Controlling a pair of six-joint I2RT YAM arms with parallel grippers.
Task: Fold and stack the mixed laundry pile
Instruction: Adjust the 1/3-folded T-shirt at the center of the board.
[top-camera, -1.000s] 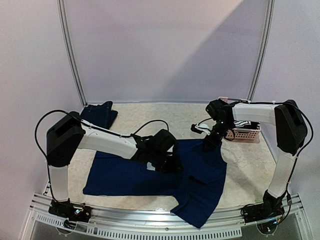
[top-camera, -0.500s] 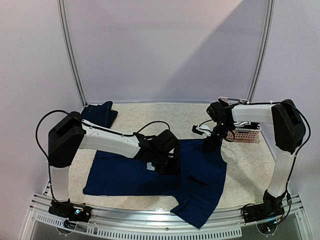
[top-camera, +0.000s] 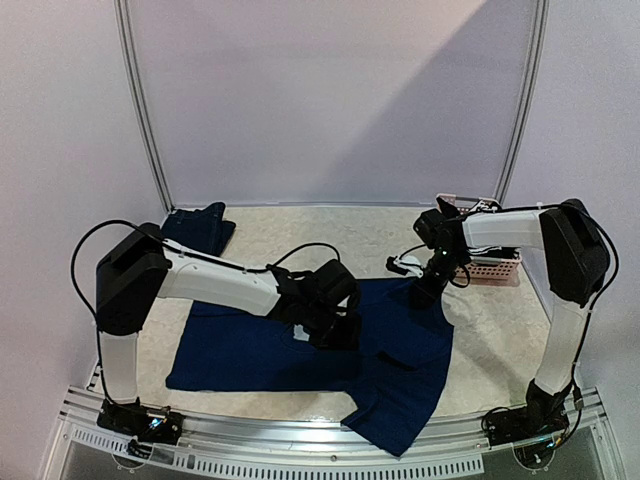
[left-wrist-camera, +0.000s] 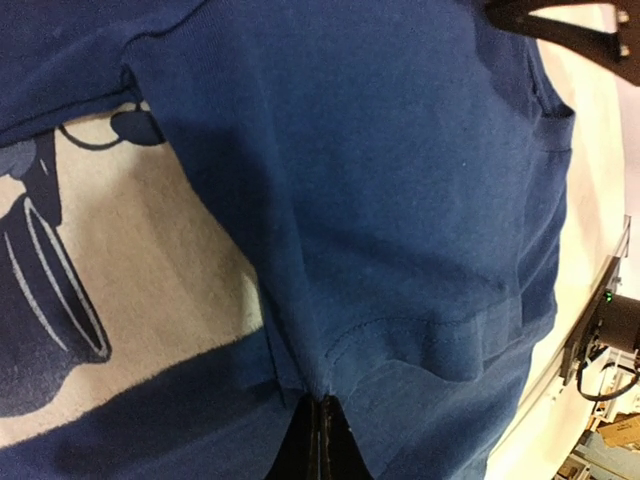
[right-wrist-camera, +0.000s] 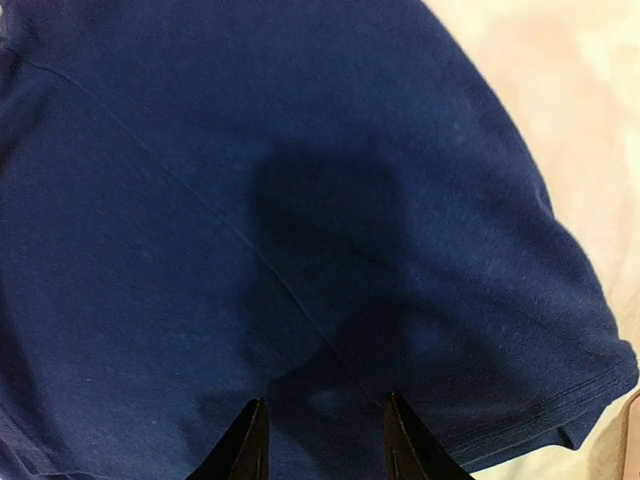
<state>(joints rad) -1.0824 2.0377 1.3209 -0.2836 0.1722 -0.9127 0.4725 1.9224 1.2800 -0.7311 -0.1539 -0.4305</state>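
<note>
The large navy T-shirt (top-camera: 250, 352) lies spread across the table's near half, one part hanging toward the front edge. My left gripper (top-camera: 338, 328) sits at the shirt's middle. In the left wrist view it (left-wrist-camera: 322, 415) is shut on a pinched fold of navy hem (left-wrist-camera: 400, 200), beside the pale cartoon print (left-wrist-camera: 130, 270). My right gripper (top-camera: 426, 291) hovers over the shirt's far right corner. Its black fingertips (right-wrist-camera: 245, 445) stand apart over flat navy cloth (right-wrist-camera: 250, 200), holding nothing. A dark navy denim piece (top-camera: 200, 228) lies at the back left. A black-and-white striped piece (top-camera: 492, 246) sits in the basket.
A small pink perforated basket (top-camera: 488, 269) stands at the back right, just behind my right arm. Pale speckled tabletop (top-camera: 300, 235) shows beyond the shirt, and again at the right (right-wrist-camera: 570, 90). A metal rail (top-camera: 300, 455) runs along the near edge.
My left gripper's jaws have closed on the T-shirt's fold. The right gripper has come down a little over the shirt's corner, still open.
</note>
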